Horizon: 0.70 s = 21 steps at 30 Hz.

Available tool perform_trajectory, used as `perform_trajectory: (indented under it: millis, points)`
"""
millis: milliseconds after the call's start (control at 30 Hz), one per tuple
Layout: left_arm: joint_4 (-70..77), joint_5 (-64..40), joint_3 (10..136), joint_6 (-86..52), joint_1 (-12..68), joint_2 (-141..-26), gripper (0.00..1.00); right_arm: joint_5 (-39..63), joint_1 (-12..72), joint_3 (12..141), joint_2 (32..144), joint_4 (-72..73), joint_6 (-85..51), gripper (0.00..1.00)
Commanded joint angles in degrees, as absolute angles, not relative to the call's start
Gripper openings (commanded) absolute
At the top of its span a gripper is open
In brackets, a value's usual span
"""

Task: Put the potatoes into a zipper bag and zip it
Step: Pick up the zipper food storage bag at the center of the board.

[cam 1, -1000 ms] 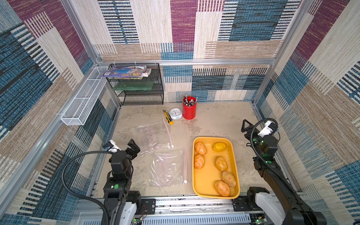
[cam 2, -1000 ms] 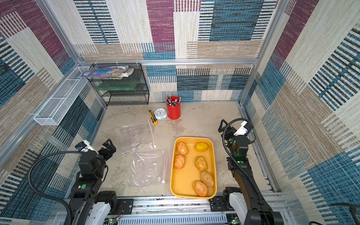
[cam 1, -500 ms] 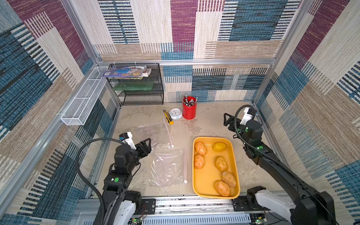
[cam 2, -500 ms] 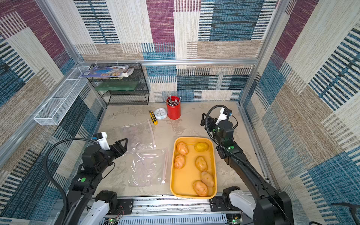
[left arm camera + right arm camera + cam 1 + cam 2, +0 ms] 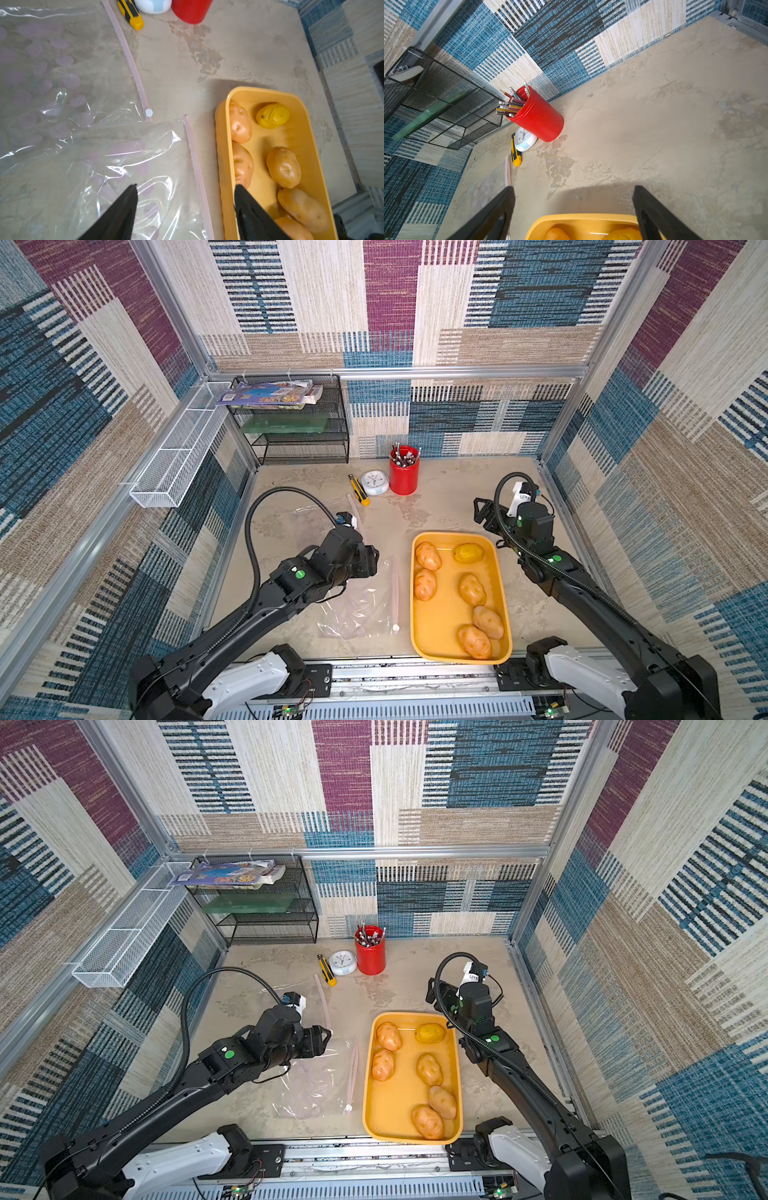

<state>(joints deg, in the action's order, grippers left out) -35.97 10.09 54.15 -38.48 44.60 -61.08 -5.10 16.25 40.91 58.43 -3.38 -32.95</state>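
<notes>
**Left jaws:** apart at a moderate width, holding nothing. In the left wrist view one fingertip [image 5: 128, 197] stands over the clear zipper bag [image 5: 124, 166]. The other stands over the long rim of the yellow tray [image 5: 223, 145] that faces the bag. They touch neither. In both top views the left arm [image 5: 299, 572] reaches over the bag, with the jaws directed toward the tray.

**Right jaws:** wide apart, holding nothing. They are just beyond the tray's far end, over bare worktop [image 5: 654, 124], and directed roughly toward the red cup [image 5: 539, 118].

**Potatoes [image 5: 472, 589]:** all six lie in the tray, which sits to the right of the bag.
- The tray's long axis runs from the front edge toward the back wall.
- The five tan potatoes lie roughly along that axis. The two nearest the front are tilted diagonally and touch each other.
- The yellower potato [image 5: 468, 552] sits in the far right corner, with its long axis across the tray.
- The zipper strip [image 5: 395, 593] runs parallel to the tray's long side, just beside it
</notes>
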Motion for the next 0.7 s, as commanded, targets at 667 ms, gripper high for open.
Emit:
perform_trajectory:
  millis: [667]
  points:
    - [-43.55, 10.71, 62.58, -37.95, 57.06, -89.80, 0.43, -7.08, 15.38, 36.83, 50.51, -5.39, -33.23, 0.95]
